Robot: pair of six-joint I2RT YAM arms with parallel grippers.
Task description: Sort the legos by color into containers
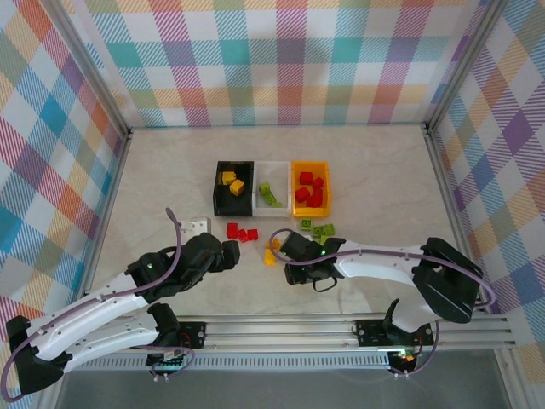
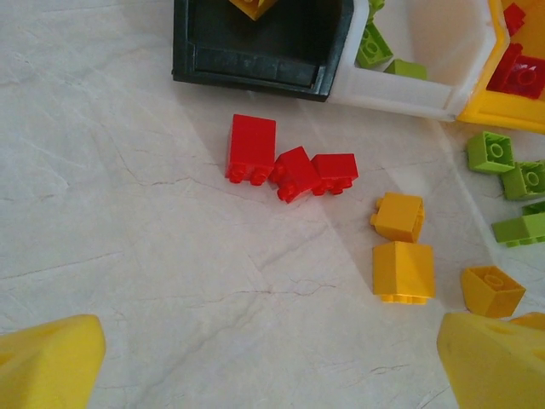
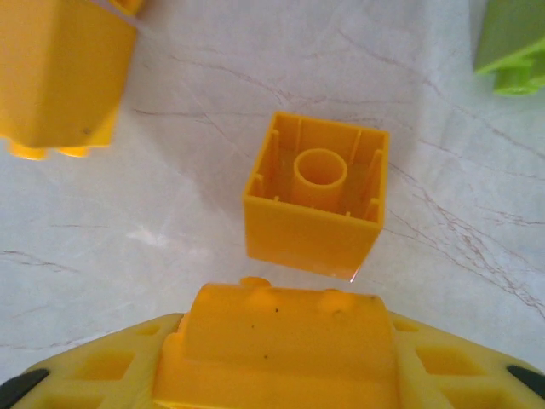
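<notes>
Clearly the right gripper (image 1: pixel 279 249) is clenched on a yellow brick (image 3: pixel 281 336): its fingers (image 3: pixel 94 375) press the brick's flanks, and the studs point forward. Just beyond lies another yellow brick (image 3: pixel 313 187), hollow side up and apart from the held one. The white bin (image 1: pixel 277 170) is the middle of three in a row, and the right gripper sits on its near side. The black bin (image 1: pixel 220 189) touches the white bin's left wall and holds yellow bricks, so I judge the carry goes forward and slightly left. The left gripper (image 2: pixel 272 375) is spread wide, with nothing between its fingers (image 2: pixel 51 366). Three red bricks (image 2: pixel 289 166) lie in a sideways line ahead of it, near-left of the white bin; the left arm is the nearer one. The orange bin (image 1: pixel 310 212), holding red ones, touches the white bin's right wall.
</notes>
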